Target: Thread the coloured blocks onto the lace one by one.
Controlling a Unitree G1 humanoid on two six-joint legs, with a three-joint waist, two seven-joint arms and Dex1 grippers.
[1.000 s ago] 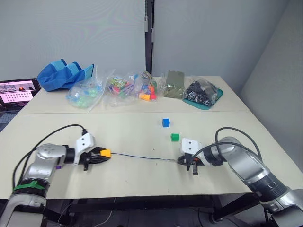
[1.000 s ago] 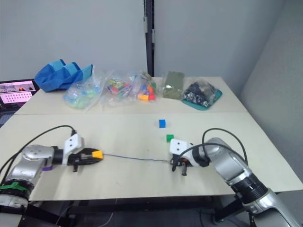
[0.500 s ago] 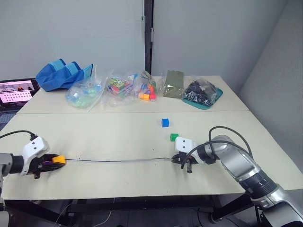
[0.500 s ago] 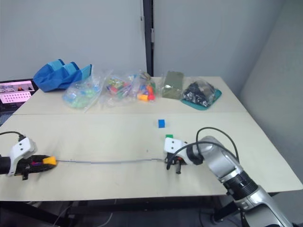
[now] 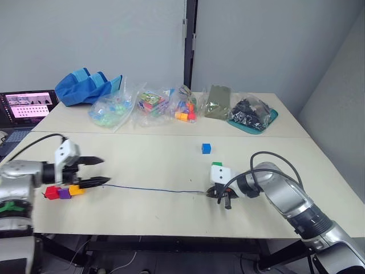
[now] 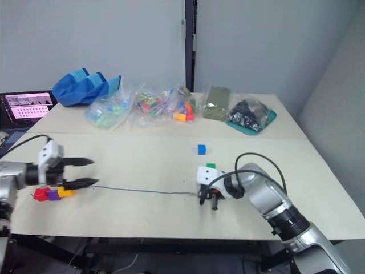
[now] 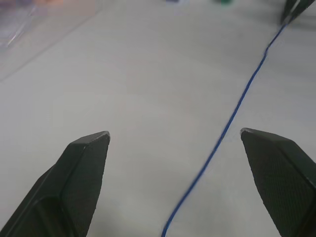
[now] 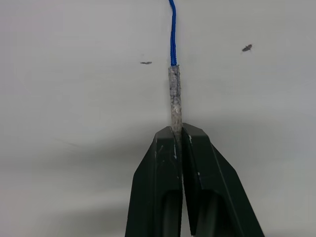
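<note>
Pinching lace (image 8: 174,94) tip, right jaws | left jaws apart | beige table (image 5: 148,160), grey wall (image 5: 114,40)

I see the pale bench (image 5: 148,165) | far edge from my left: blue fabric bag (image 5: 86,91), clear bags of mixed toy pieces (image 5: 149,107), olive-green packet (image 5: 217,95), bag of dark pieces on a teal tray (image 5: 252,111) | laptop screen lit at far left (image 5: 28,104)

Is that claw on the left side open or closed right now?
Open. The left gripper has its two black fingers spread wide apart, with the lace lying loose between them.
</note>
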